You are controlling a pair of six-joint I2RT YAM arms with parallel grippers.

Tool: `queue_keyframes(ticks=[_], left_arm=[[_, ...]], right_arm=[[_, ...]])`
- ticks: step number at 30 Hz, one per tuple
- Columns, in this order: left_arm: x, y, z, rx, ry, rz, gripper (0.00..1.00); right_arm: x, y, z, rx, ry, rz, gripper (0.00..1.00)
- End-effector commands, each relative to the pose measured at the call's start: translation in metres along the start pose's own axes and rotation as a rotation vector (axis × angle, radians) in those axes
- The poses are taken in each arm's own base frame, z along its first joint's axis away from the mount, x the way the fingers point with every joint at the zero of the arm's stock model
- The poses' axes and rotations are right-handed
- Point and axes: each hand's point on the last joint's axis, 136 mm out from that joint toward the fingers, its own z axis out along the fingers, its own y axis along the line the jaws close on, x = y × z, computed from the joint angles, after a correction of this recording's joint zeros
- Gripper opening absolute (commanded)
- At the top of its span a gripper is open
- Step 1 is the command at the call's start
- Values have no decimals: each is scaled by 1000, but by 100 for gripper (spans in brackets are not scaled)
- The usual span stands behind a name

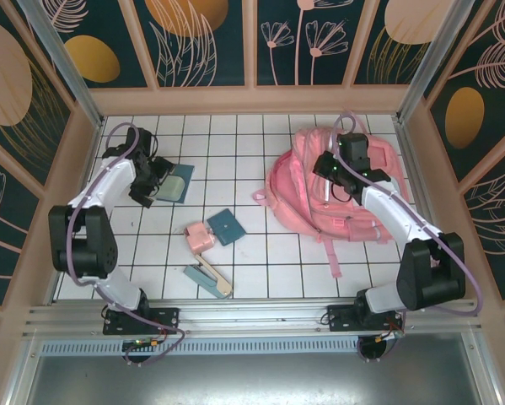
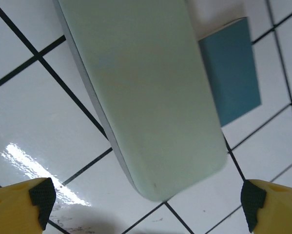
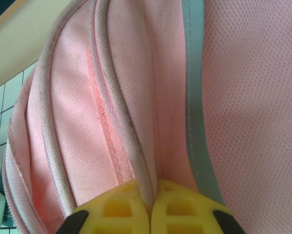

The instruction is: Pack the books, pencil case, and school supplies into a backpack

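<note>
The pale mint pencil case [image 2: 150, 97] lies flat on the white tiles, partly over a dark teal square [image 2: 233, 78]. My left gripper [image 2: 146, 204] hangs open just above the case's near end, its fingertips [image 2: 38, 200] spread wider than the case and touching nothing. From above, the left gripper [image 1: 153, 186] sits beside the pencil case [image 1: 174, 186] at the far left. My right gripper [image 3: 150, 202] is shut on a seam fold of the pink backpack [image 3: 87, 107]. Seen from above, the right gripper [image 1: 330, 169] rests on top of the backpack [image 1: 303, 194]. The books are the two teal squares.
Mid-table lie a pink squarish piece [image 1: 200, 236], a second teal square [image 1: 226, 226] and a teal-and-cream stapler [image 1: 208, 280]. A backpack strap [image 1: 333, 257] trails toward the front edge. Patterned walls enclose the tiled table [image 1: 260, 261] on three sides.
</note>
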Motion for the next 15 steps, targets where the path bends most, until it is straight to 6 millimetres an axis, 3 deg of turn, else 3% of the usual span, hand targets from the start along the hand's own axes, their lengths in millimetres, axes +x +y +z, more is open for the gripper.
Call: queue_keyframes(ticks=[1,6,15], left_arm=[[-4,4,15,-57,51,-70,98],[-11,7,36,-98,76,-112,99],[-21,-10,53,-68,78,-97,98]], right_arm=[[-7,-4,-10,23,-47,2,0],[-2,-2,-13,11,-49,4,0],[7,0,-12,-23,-27,-11,0]])
